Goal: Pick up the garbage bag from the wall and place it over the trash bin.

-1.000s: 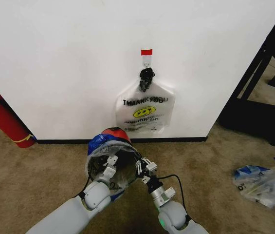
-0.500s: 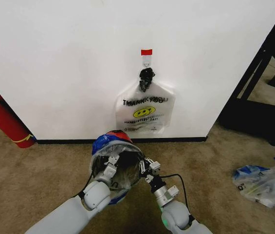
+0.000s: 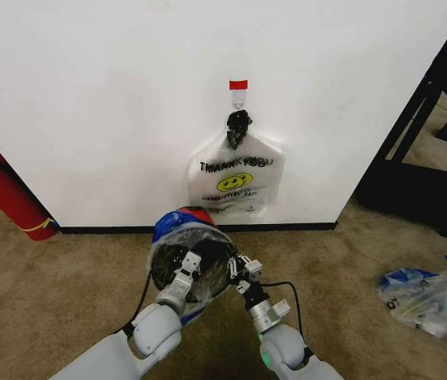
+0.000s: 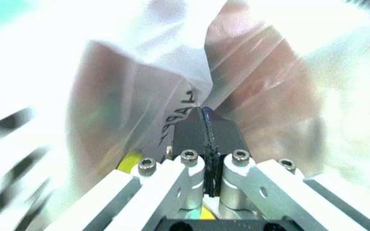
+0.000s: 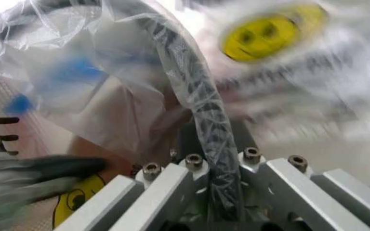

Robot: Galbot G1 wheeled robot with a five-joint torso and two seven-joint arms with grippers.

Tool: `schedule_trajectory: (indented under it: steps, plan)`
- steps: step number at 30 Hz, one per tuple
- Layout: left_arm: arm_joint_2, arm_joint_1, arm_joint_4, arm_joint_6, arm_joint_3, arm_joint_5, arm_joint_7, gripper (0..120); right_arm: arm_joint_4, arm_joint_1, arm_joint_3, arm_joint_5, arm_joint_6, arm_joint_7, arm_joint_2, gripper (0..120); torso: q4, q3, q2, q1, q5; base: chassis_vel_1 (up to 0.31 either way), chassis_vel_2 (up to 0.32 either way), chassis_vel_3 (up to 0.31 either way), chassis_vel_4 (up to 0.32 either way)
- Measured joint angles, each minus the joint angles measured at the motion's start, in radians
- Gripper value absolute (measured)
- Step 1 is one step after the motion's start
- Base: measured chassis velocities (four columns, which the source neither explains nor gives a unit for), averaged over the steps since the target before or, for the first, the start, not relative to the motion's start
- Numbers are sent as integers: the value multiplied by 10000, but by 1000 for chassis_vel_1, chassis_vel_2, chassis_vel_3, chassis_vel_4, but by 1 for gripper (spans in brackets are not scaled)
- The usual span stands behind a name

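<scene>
The trash bin (image 3: 177,261), black mesh with a red base, is tipped with its mouth towards me, low in front of the wall (image 3: 89,95). The garbage bag (image 3: 174,227), thin clear plastic with blue patches, is stretched over its rim. My left gripper (image 3: 188,265) sits inside the bin's mouth, shut on bag film (image 4: 146,86) with its fingers (image 4: 188,132) pressed together. At the bin's right edge, my right gripper (image 3: 239,267) is shut on the bag-covered rim (image 5: 191,86).
A flat smiley bag (image 3: 236,184) with a black knot hangs from the red-taped hook (image 3: 238,85). A red fire extinguisher (image 3: 5,194) leans at the left. A clear-and-blue plastic bundle (image 3: 429,297) lies on the carpet at right, near a black frame (image 3: 421,150).
The bin with the bag has shifted slightly right. My left gripper has moved right and up; the right gripper has edged right with the rim.
</scene>
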Motion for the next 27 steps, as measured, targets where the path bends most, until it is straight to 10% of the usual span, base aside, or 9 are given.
schedule_trajectory:
  steps: [13,27]
  plan:
    - [1326,3539,-3034,-1360,-2627,588,1690,13,410,366,-38,2997,-1211,1920,227,0,3,-1,0,-1,1,0,0,0,0]
    - [1473,4014,-1910,-529,-2849,1033,815,59,1661,-66,202,3943,-1480,2836,89,0,2,1,0,-1,-1,0,0,0,0]
